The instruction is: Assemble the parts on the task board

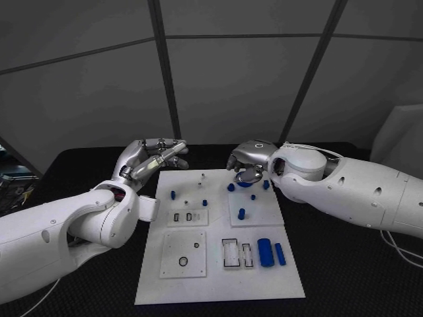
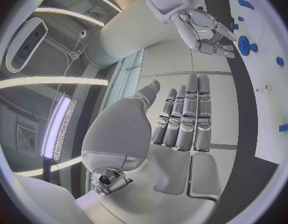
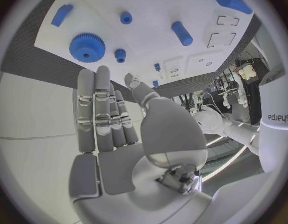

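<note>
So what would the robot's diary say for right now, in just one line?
left hand: open, fingers straight, by task board far corner | right hand: open, over blue gear | parts on board, none held

One task board [image 1: 217, 277], two hands, about nine blue parts [image 1: 265, 251]

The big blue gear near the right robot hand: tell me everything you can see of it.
The big blue gear is a round, toothed disc, plastic-looking, with a raised hub and a small centre hole. It lies flat at the far end of the white task board, next to a much smaller blue gear. The right robot hand hovers over it, fingers extended, not touching.
</note>
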